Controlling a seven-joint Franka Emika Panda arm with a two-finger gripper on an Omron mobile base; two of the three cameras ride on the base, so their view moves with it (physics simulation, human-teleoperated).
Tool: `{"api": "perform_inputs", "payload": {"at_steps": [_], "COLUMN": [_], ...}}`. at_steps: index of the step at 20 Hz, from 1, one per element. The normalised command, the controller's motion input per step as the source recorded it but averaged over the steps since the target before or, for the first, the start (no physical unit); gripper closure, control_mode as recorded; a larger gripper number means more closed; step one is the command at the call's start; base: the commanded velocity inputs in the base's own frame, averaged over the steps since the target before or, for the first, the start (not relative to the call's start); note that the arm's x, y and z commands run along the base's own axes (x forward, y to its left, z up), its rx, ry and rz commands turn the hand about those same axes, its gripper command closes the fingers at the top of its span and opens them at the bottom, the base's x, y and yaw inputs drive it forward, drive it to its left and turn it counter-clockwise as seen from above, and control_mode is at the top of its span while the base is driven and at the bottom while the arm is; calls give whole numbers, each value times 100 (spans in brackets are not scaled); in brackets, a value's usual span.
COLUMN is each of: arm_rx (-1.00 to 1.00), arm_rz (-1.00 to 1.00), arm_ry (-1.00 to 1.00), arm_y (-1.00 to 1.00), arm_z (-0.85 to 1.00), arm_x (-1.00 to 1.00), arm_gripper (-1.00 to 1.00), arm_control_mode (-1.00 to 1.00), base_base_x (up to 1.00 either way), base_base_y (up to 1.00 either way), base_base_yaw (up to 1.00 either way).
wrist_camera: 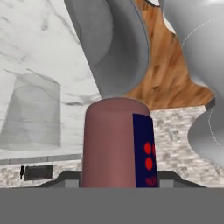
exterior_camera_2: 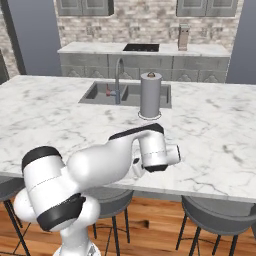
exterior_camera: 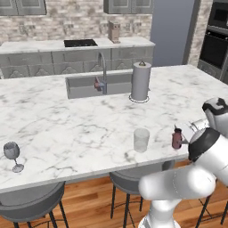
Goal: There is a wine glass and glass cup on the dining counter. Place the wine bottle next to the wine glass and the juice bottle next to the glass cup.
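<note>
The hand was closed around the juice bottle, pinching the squat pinkish-red bottle by its sides near the front right edge of the surface. In the hand view the bottle's body stood close and upright between the fingers, with a dark blue label bearing red marks on one side; whether it rested on the marble or hung just above it could not be told. The glass cup, a clear straight-sided tumbler, stood upright just beside the bottle on its left, apart from it, and looked empty; the same cup appeared pale and see-through in the hand view. The wine glass stood upright well apart from them, near the front left edge of the marble, its round bowl also appearing empty. Farther back, a built-in sink with a curved faucet lay sunk into the marble, and a paper towel roll stood upright on its round holder just beside the sink's right end.
</note>
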Motion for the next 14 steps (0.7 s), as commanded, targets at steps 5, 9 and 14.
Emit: {"api": "perform_inputs", "payload": {"at_steps": [5,9,14], "arm_rx": [0,0,1], "arm_rz": [2,0,0], "arm_ry": [0,0,0], "arm_y": [2,10,17], "arm_z": [-17,-22,-29], "arm_x": [20,28,40], "arm_gripper": [100,100,100], "arm_control_mode": [-100,-100,-100], "base_base_x": [0,0,0], "base_base_y": [0,0,0], "base_base_yaw": [0,0,0]}}
